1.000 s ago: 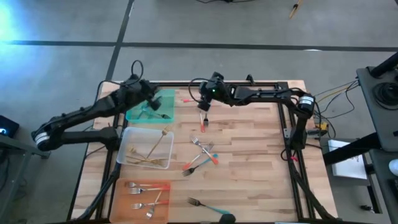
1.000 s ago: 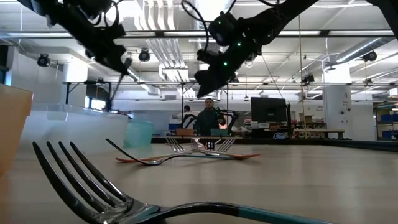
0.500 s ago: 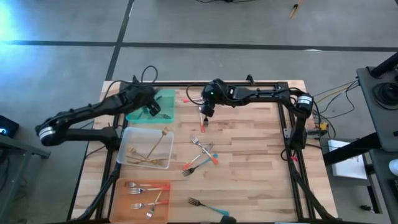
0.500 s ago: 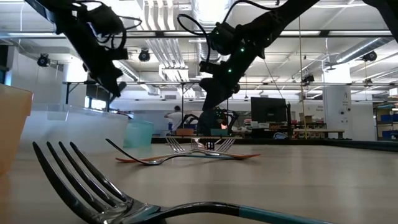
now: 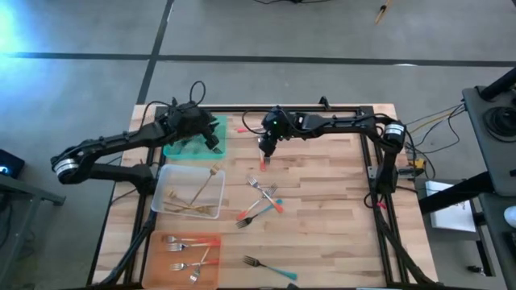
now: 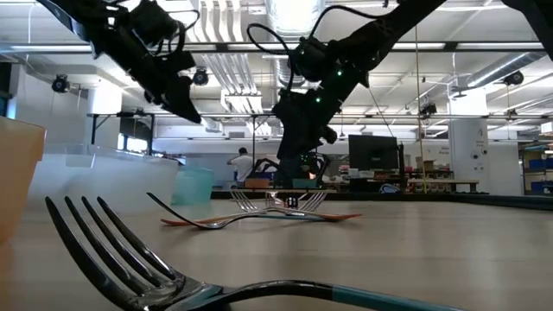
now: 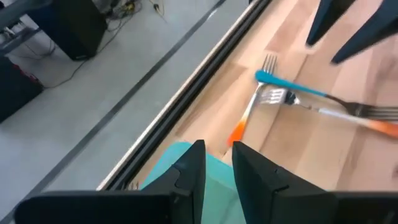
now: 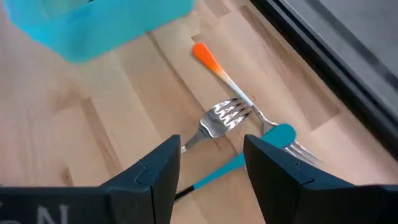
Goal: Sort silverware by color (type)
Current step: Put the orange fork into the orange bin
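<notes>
STEP: pick-up; your right gripper (image 8: 208,165), fingers apart, hangs over crossed forks (image 8: 239,118) at the far edge | LEFT: left gripper (image 7: 217,165), fingers slightly apart, empty, over green tray (image 5: 193,138) | NEXT: lower, close on one handle

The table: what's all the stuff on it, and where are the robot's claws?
table: one, light wood.
green tray: one, teal-green, left side, below the left claw.
clear tray: one, see-through, left side, between the other two trays.
gold forks: several, in the clear tray.
orange tray: one, left side.
red-handled forks: a few, in the orange tray.
loose forks: several, teal or red handles, piled mid-table.
teal-handled fork: one, alone beside the orange tray.
crossed forks: two, one red-handled, one teal-handled, under the right claw.
left claw: dark, open, empty.
right claw: dark, open, empty.
</notes>
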